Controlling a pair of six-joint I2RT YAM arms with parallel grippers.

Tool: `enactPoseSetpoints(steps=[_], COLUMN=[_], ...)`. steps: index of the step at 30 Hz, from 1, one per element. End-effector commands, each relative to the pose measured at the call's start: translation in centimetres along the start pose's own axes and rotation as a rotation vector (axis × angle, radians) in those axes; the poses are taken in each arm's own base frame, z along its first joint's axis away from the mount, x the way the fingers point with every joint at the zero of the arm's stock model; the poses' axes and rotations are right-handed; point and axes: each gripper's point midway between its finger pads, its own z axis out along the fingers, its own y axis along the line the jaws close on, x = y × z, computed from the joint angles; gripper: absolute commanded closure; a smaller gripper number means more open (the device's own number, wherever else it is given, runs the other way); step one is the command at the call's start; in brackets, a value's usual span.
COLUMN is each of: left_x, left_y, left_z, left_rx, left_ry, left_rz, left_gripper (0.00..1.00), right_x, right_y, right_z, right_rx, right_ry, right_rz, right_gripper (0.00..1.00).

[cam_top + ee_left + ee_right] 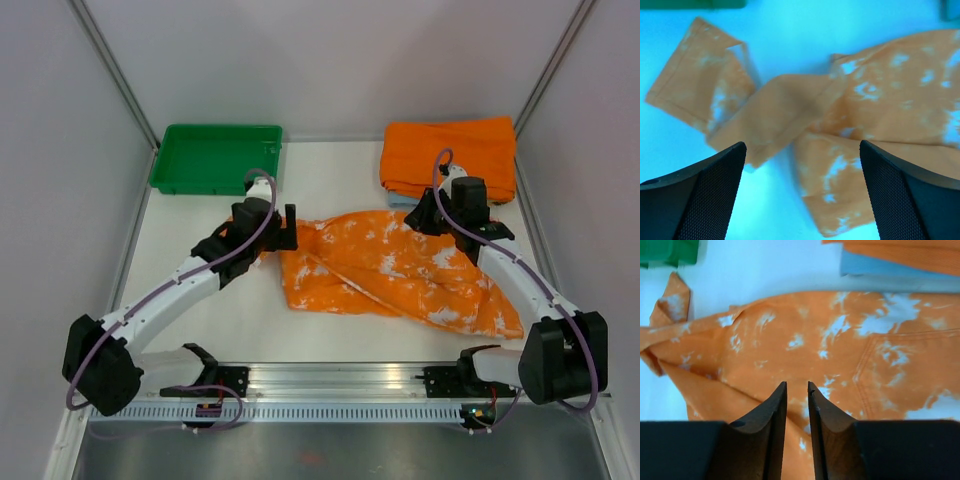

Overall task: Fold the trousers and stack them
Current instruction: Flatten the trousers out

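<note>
The trousers [390, 265], orange with white splashes, lie crumpled across the middle of the table. One end is bunched beneath my left gripper and the other trails toward the right arm's base. My left gripper [283, 228] hovers at their left end. In the left wrist view it [802, 150] stands wide open above a folded leg of the trousers [880, 100], with nothing between its fingers [705, 195]. My right gripper [425, 215] is over their far right part. In the right wrist view it [797, 386] shows a narrow gap above the trousers [840, 350] and holds nothing.
A green tray [215, 157] sits at the back left. A plain orange folded cloth [450, 150] lies on a light blue folded cloth [400, 200] at the back right, just behind the right gripper. Grey walls enclose the table on three sides.
</note>
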Motion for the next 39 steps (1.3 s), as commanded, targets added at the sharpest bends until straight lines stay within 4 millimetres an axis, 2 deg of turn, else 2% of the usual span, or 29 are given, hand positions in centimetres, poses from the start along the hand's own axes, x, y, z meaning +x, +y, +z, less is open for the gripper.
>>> enactPoseSetpoints(steps=[1,2,4,8,12,15,16,18,19,20,23,24,25,26,28,29,30,31,32,33,34,35,36,37,38,39], left_x=[0.4,1.2,3.0,3.8,5.6,5.7,5.7,5.5,5.8,6.9,6.6,6.5,6.4,5.3,5.2,3.0,3.0,2.7,0.9,1.0,-1.3,-1.7,-1.6,0.3,-2.2,-1.4], left_y=[4.4,4.4,5.7,7.0,9.0,8.5,8.5,9.0,8.9,9.1,9.9,10.1,10.4,9.9,9.3,8.3,8.4,7.4,6.7,7.1,6.7,6.9,6.9,7.5,6.7,6.4], left_z=[1.6,1.9,2.3,1.8,2.4,3.2,3.6,4.9,5.3,6.1,6.8,6.8,6.7,6.7,5.2,4.4,2.5,1.5,0.3,-1.8,-3.3,-4.6,-5.1,-7.5,-8.4,-7.9], left_rx=[-0.047,0.000,-0.023,-0.054,-0.123,-0.104,-0.113,-0.172,-0.171,-0.189,-0.278,-0.300,-0.318,-0.309,-0.273,-0.248,-0.235,-0.162,-0.122,-0.119,-0.116,-0.122,-0.126,-0.127,-0.113,-0.094], left_ry=[-0.053,-0.041,-0.031,-0.010,0.018,0.035,0.035,0.047,0.067,0.118,0.135,0.130,0.131,0.116,0.191,0.175,0.231,0.250,0.226,0.264,0.240,0.270,0.342,0.514,0.495,0.578], left_rz=[0.086,0.119,0.210,0.302,0.397,0.394,0.390,0.376,0.371,0.379,0.328,0.305,0.303,0.293,0.313,0.308,0.341,0.354,0.383,0.400,0.394,0.397,0.404,0.431,0.422,0.451], left_gripper=[0.00,0.00,0.00,0.00,0.01,0.05,0.09,0.11,0.17,0.20,0.28,0.42,0.51,0.57,0.76,0.87,0.98,0.98,0.98,0.98,0.98,0.98,0.98,0.98,0.98,0.98], right_x=[1.3,1.8,2.2,2.9,3.1,3.4,3.3,3.3,3.3,3.3,3.2,3.2,3.2,3.1,3.3,3.4,3.4,3.7,3.7,3.9,4.0,4.0,4.1,4.2,4.2,4.4], right_y=[2.4,2.9,3.0,2.7,2.0,1.9,1.8,1.7,1.7,1.7,1.5,1.4,1.2,1.2,1.1,1.0,0.9,0.7,0.7,0.6,0.4,0.4,0.4,0.3,0.3,0.3], right_z=[0.0,0.0,0.1,0.3,0.6,0.9,1.0,1.2,1.2,1.2,0.9,0.9,0.7,0.6,0.5,0.5,0.5,0.6,0.7,0.8,1.0,1.1,1.1,1.3,1.4,1.6], right_rx=[-0.084,-0.095,-0.097,-0.080,-0.053,-0.048,-0.042,-0.039,-0.039,-0.039,-0.027,-0.020,-0.010,-0.007,-0.002,0.000,0.001,0.006,0.007,0.011,0.017,0.016,0.017,0.020,0.019,0.015], right_ry=[0.040,0.052,0.060,0.087,0.092,0.109,0.108,0.111,0.111,0.111,0.103,0.100,0.093,0.089,0.093,0.094,0.093,0.100,0.096,0.099,0.101,0.099,0.099,0.103,0.105,0.111], right_rz=[-0.058,-0.066,-0.077,-0.094,-0.102,-0.106,-0.105,-0.099,-0.098,-0.098,-0.101,-0.099,-0.104,-0.106,-0.109,-0.111,-0.112,-0.110,-0.109,-0.100,-0.094,-0.090,-0.083,-0.080,-0.076,-0.073], right_gripper=[0.69,0.68,0.64,0.60,0.59,0.58,0.58,0.58,0.58,0.57,0.57,0.57,0.57,0.57,0.57,0.57,0.57,0.58,0.57,0.57,0.58,0.58,0.58,0.58,0.58,0.58])
